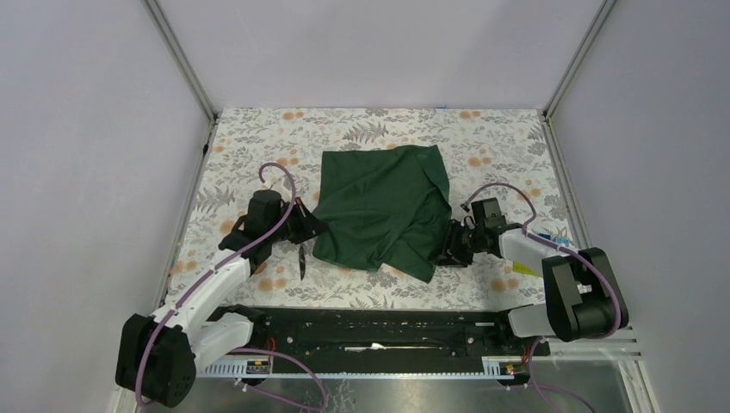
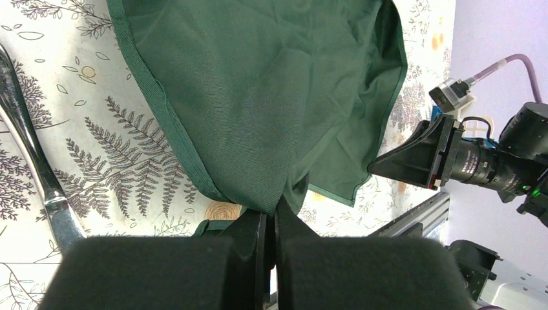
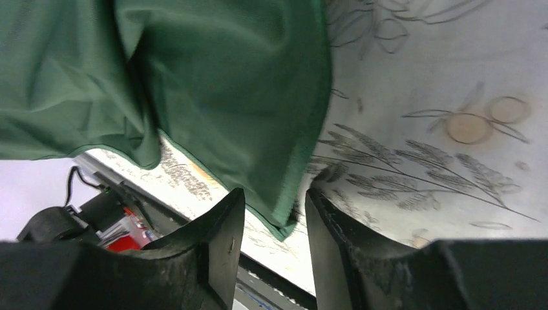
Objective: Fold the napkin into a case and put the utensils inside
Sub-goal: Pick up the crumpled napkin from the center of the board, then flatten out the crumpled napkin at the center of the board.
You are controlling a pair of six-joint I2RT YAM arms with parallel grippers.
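Note:
The dark green napkin (image 1: 383,206) lies rumpled on the floral tablecloth, with its left edge lifted and its far right edge folded over. My left gripper (image 1: 314,228) is shut on the napkin's left edge; in the left wrist view the cloth (image 2: 258,97) is pinched between the closed fingers of this gripper (image 2: 271,216). My right gripper (image 1: 443,249) is open at the napkin's near right corner; in the right wrist view that corner (image 3: 278,213) hangs between the spread fingers of this gripper (image 3: 274,206), untouched. A slim dark utensil, seemingly the knife (image 1: 301,258), lies just left of the napkin and shows as shiny metal in the left wrist view (image 2: 32,161). The copper spoon is partly hidden by my left arm.
Small bright toy blocks (image 1: 558,239) sit at the tablecloth's right edge, behind my right arm. A black rail (image 1: 387,327) runs along the near edge. Grey walls close in the left, far and right sides. My right wrist camera (image 2: 452,158) shows in the left wrist view.

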